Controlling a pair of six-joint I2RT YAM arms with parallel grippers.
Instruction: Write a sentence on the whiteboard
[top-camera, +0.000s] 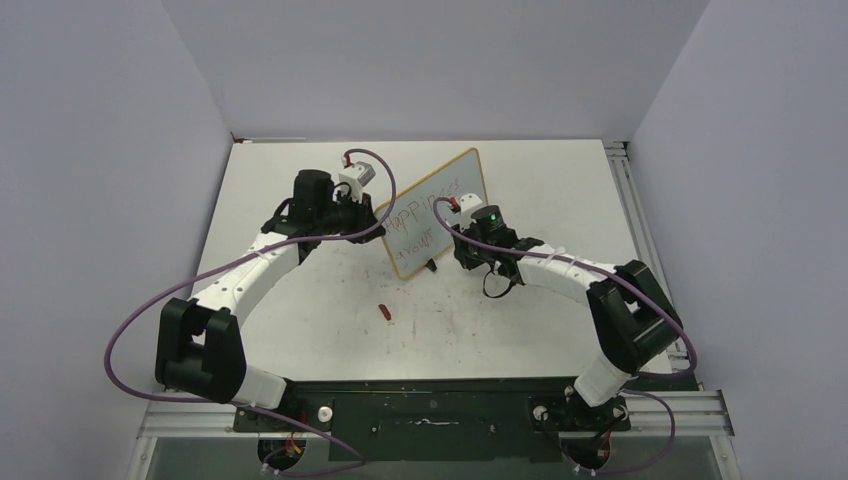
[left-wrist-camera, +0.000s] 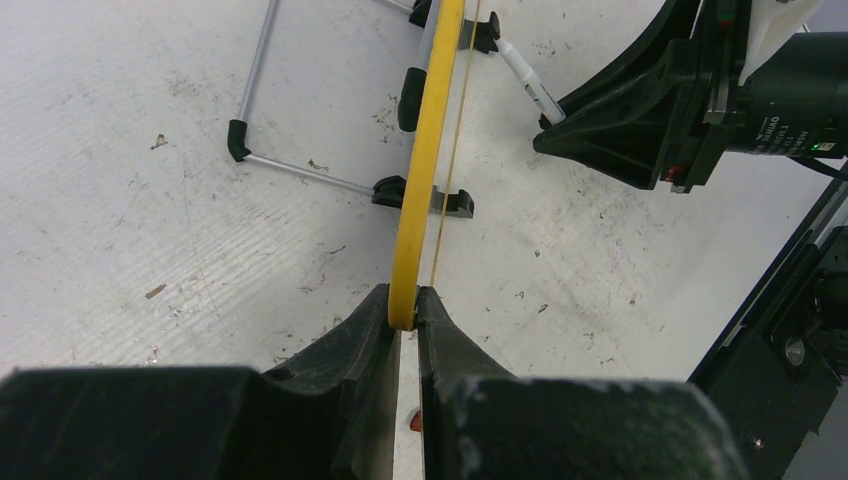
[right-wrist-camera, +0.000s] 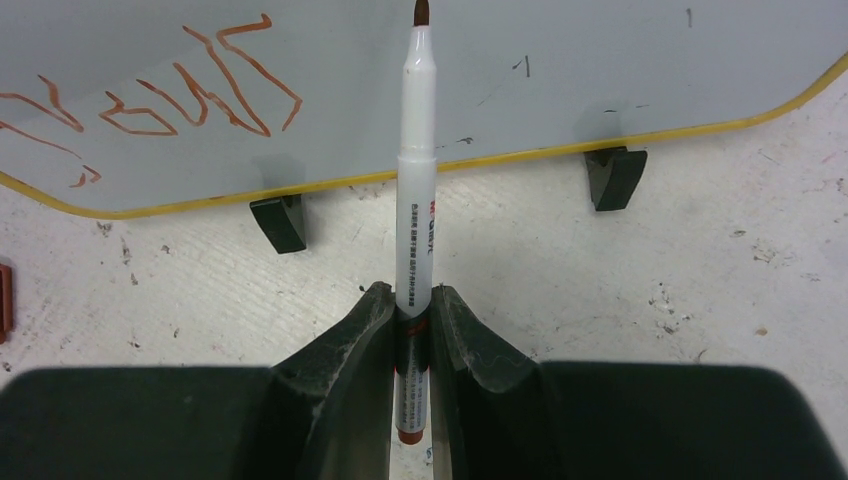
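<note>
The whiteboard (top-camera: 462, 185) stands tilted on black feet in the middle of the table, yellow-framed. The sentence (top-camera: 422, 218) runs across it in two slanted red lines; its last strokes (right-wrist-camera: 190, 100) show in the right wrist view. My left gripper (top-camera: 376, 224) is shut on the board's left frame edge (left-wrist-camera: 430, 120), with the fingertips (left-wrist-camera: 403, 310) pinching the yellow rim. My right gripper (top-camera: 472, 242) is shut on a white marker (right-wrist-camera: 418, 180) with a red tip. The tip points at the board's face (right-wrist-camera: 600, 60), right of the lettering; contact cannot be told.
A red marker cap (top-camera: 386, 312) lies on the table in front of the board. The board's wire stand (left-wrist-camera: 290, 170) with black feet reaches out behind it. The tabletop is scuffed. A metal rail (top-camera: 625, 200) runs along the table's right edge.
</note>
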